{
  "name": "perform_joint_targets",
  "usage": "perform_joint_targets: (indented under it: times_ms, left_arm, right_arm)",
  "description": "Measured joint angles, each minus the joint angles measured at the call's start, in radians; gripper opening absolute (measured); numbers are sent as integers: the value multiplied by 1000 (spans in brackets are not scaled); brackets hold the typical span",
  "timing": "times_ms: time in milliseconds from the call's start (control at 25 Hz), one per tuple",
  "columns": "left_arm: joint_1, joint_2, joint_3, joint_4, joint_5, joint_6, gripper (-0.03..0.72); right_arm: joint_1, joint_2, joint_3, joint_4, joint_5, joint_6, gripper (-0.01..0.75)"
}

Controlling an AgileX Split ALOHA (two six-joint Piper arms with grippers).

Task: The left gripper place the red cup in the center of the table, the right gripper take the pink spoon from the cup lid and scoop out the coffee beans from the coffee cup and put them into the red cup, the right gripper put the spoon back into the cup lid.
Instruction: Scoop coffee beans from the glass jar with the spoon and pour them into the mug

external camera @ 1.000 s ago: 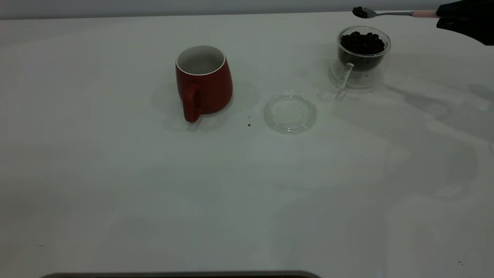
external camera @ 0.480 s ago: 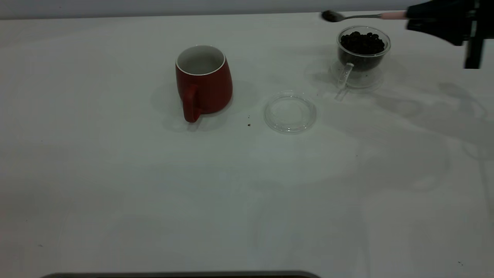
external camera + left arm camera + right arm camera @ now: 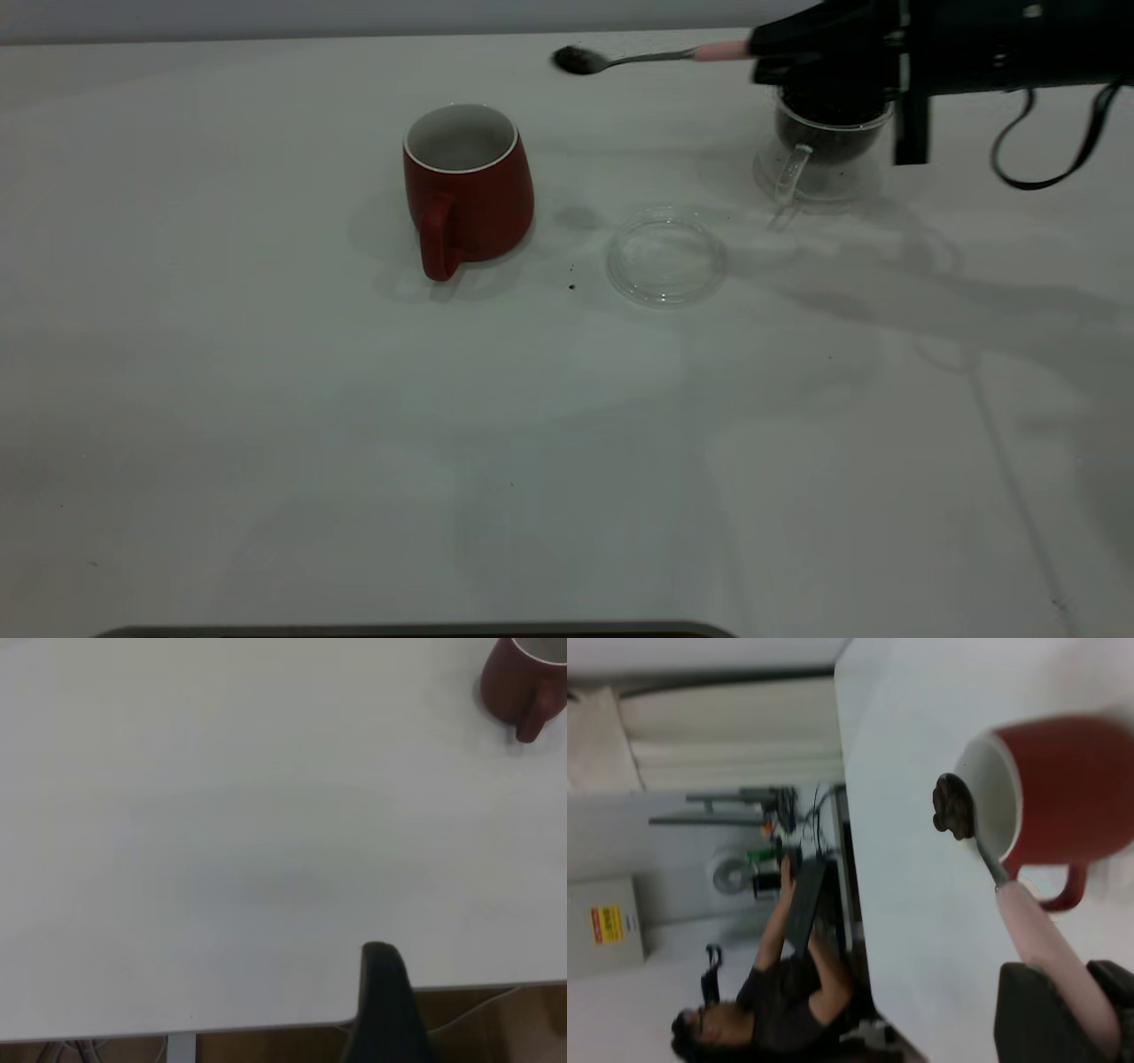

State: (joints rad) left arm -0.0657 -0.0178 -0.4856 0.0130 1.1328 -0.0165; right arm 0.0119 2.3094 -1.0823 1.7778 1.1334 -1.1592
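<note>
Coffee beans (image 3: 952,806) sit heaped in the bowl of the pink spoon (image 3: 656,57), which hangs in the air between the coffee cup (image 3: 819,146) and the red cup (image 3: 467,182), not yet over the mug's mouth. The right gripper (image 3: 802,49) is clenched on the spoon's pink handle, high above the glass cup. I'd say the risk is plain: the load looks piled up, so a jolt or a slight roll of the wrist could send beans onto the table (image 3: 354,443) before they reach the mug. Tipping early would do the same. The cup lid (image 3: 666,259) lies flat between the two cups, below the spoon's path and not in its way. The left gripper (image 3: 383,1005) is parked near the table's edge; I cannot tell how its jaws stand.
</note>
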Motion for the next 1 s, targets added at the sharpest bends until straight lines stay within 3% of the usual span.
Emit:
perform_joint_targets:
  times_ms: [320,1000]
  left_arm:
    - [0,0,0,0,0,1,569]
    - [0,0,0,0,0,2,569]
  right_arm:
    - [88,0,-1,4,-60,41,111]
    - [187,42,-161,4,-176,106,111]
